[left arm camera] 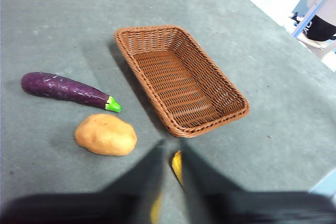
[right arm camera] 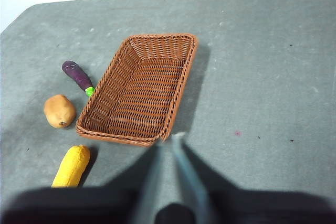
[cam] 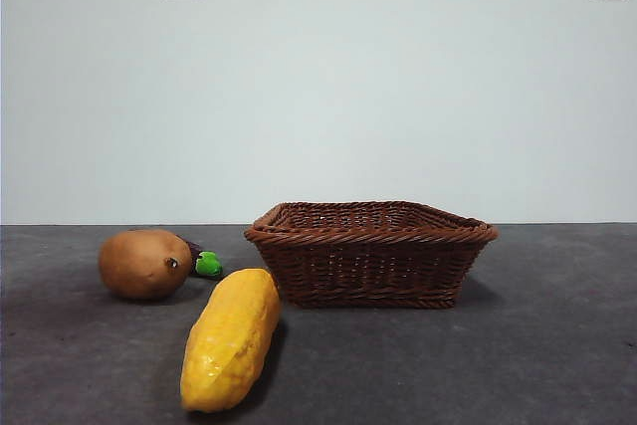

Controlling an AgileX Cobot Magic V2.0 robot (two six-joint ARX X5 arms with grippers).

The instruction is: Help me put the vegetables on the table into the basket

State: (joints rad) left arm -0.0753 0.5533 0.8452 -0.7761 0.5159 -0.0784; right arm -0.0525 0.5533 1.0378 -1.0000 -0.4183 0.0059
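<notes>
Plainly, potato [cam: 145,264], corn [cam: 231,337], eggplant [left arm camera: 65,89] lie beside basket [cam: 370,236].

No legible text or labels anywhere.

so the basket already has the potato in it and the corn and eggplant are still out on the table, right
Not quite: the basket is empty. The right wrist view shows the potato lying on the table beside the basket, between the eggplant and the corn. The corn and eggplant are indeed out on the table.
</notes>
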